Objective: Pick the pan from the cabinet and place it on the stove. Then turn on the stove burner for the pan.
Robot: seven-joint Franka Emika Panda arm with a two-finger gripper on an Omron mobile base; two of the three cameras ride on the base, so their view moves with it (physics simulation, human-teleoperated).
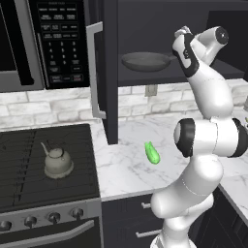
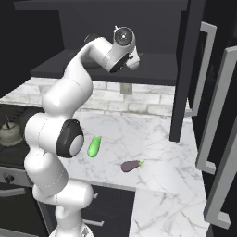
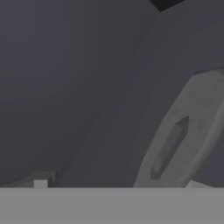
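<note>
Sitting at far left, the stove [image 1: 29, 160] carries a pale kettle [image 1: 57, 161] on its grates. Right of it, the open cabinet [image 1: 109, 72] holds the pan [image 1: 145, 61] on its shelf, handle pointing right toward the gripper [image 1: 180, 34], whose jaws stand spread just beside the handle end. Below, a green vegetable [image 1: 152, 152] lies on the marble counter [image 1: 126, 169].

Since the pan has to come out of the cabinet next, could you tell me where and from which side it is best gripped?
Probably by the handle. The pan sits flat on the shelf of the open cabinet, and its long thin handle points right, toward the open gripper. The bowl looks too wide and shallow to pinch. Come in from the front, with the jaws either side of the handle, near its end.
</note>
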